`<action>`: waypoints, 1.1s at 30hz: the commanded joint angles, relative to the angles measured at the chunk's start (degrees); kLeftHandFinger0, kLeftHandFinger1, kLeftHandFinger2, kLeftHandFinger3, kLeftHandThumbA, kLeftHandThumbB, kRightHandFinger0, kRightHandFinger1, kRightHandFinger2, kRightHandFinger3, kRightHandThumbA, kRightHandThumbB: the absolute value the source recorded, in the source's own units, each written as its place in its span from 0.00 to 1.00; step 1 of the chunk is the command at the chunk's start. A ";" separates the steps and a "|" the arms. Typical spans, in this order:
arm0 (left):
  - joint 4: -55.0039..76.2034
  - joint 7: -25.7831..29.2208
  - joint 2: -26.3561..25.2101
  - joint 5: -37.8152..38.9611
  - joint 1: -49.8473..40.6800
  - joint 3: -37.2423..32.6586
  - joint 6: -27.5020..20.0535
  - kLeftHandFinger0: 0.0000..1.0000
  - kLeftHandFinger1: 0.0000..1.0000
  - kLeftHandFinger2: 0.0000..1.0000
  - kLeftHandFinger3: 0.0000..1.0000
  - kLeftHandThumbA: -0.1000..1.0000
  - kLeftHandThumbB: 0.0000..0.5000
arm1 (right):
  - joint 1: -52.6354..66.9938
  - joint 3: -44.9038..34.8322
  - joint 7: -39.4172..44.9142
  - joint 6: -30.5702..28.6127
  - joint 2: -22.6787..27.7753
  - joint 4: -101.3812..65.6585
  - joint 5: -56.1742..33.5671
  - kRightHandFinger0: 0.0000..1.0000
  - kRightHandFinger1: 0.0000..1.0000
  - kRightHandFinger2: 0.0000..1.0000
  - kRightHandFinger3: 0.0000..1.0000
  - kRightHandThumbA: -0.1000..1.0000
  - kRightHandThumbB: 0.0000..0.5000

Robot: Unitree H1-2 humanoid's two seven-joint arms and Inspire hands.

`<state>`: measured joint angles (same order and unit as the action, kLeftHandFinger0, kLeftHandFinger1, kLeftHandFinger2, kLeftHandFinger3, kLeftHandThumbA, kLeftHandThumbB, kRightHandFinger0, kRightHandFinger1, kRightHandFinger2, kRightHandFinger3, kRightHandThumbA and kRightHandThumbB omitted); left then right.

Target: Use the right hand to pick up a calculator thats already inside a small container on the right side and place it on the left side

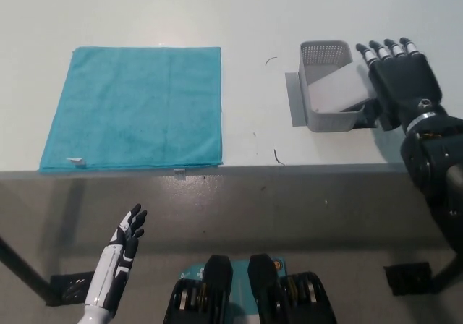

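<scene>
Calculator tilted in its perforated grey tub

The pale calculator (pixel 338 91) leans inside the container (pixel 327 85) on the smooth white table (pixel 253 20); right hand (pixel 400 82) just beside it, fingers spread, seemingly grasping nothing. Soft teal cloth (pixel 134 107) well left; left hand (pixel 119 255) released below the table edge.

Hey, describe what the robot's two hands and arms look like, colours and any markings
The left hand is slim, with a white shell and black fingers and palm panels, on a white forearm. The right hand is bulkier and all black, with pale bands near its fingertips, a silver ring at the wrist and a thick black forearm behind it.
</scene>
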<state>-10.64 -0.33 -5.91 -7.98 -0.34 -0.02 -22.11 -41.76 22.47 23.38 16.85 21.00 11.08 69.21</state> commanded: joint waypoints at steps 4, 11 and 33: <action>0.29 0.85 -0.21 -0.27 0.25 0.02 -2.72 1.00 1.00 1.00 1.00 1.00 0.00 | -7.34 1.58 0.89 1.18 -0.68 4.30 1.28 1.00 1.00 1.00 1.00 1.00 1.00; 1.16 0.65 -0.39 -0.22 0.25 0.07 -2.07 1.00 1.00 1.00 1.00 1.00 0.00 | -10.49 4.24 -2.62 0.68 -0.83 13.63 1.16 1.00 1.00 1.00 1.00 1.00 1.00; 0.65 0.61 -0.10 0.52 0.86 0.19 -2.29 1.00 1.00 1.00 1.00 1.00 0.00 | -16.27 8.36 -55.15 -16.69 -1.68 37.48 -2.28 0.00 0.00 0.20 0.20 0.01 0.15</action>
<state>-10.91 -0.36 -5.91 -8.06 -0.46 0.02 -22.05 -53.06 31.49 11.15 14.22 19.66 40.70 68.93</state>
